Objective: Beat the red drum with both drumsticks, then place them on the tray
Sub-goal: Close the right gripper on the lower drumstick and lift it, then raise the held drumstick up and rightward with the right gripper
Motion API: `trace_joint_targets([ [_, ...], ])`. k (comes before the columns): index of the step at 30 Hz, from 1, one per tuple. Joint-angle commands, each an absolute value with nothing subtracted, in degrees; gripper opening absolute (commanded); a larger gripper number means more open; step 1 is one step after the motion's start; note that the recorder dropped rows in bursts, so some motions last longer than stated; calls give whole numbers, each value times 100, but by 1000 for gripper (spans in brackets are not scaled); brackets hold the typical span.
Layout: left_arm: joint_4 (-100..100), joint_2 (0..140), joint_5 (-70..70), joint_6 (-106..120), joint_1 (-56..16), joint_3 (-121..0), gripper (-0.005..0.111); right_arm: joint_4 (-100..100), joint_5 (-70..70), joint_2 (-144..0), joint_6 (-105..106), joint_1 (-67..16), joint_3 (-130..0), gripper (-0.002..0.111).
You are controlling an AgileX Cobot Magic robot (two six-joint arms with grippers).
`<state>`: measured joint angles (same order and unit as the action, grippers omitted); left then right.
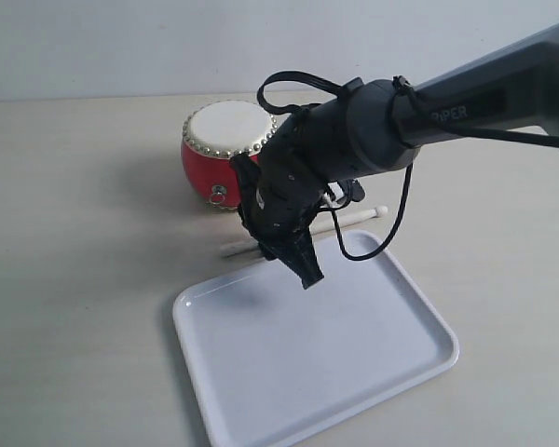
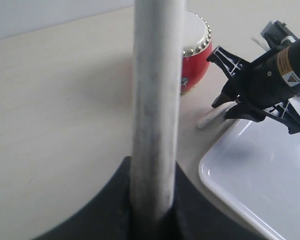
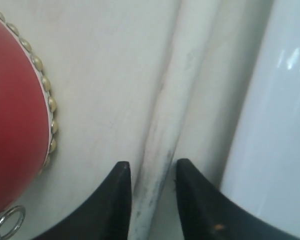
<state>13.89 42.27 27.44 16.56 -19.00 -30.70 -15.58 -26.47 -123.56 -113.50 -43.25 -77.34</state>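
Currently the loose drumstick (image 1: pixel 363 218) lies flat on the desk (image 1: pixel 74 233), in the strip between the red drum (image 1: pixel 214 158) and the far rim of the tray (image 1: pixel 354 372). It is just beside the tray and not on it. In the exterior view its long axis runs roughly left to right, with the bead tip at the right end and the plain end towards the front of the drum.

The right fingers (image 3: pixel 110 210) stand apart, one on each side of this stick near its plain end. Narrow gaps show between them and the wood, so nothing is clamped.

The left fingers (image 2: pixel 105 210) are closed on the held drumstick (image 2: pixel 155 100). That stick runs straight out from them along the grip's own line and crosses in front of the drum in the left wrist view. Its far end leaves the picture, so where the tip points cannot be told.

The drum stands upright with its skin on top. The desk is pale and matte, and a plain light wall (image 1: pixel 168 47) rises behind it.
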Motion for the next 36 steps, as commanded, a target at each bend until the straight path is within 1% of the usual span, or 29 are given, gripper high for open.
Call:
trace_joint_targets([
  [1,1415,4196,2697,1613,-1944,-3062,0,-1557,-2642,-12382,-11361,-4323,-7769,27],
  [8,1415,4196,2697,1613,-1944,-3062,0,-1704,-2630,-12372,-11350,-4323,-7769,21],
  [20,1436,4196,2687,1613,-1944,-3062,0,-1819,-2617,-12246,-11230,-4323,-7769,6],
  [25,1415,4196,2687,1625,-2139,-3062,0,-2143,-2767,-12001,-11220,-4323,-7769,1],
  [33,1415,4196,2687,1625,-2139,-3062,0,-2694,-3003,-11657,-11250,-4323,-7769,0],
  [36,1425,4196,2687,1625,-2137,-3062,0,-2695,-3037,-11489,-10905,-4323,-7756,0],
])
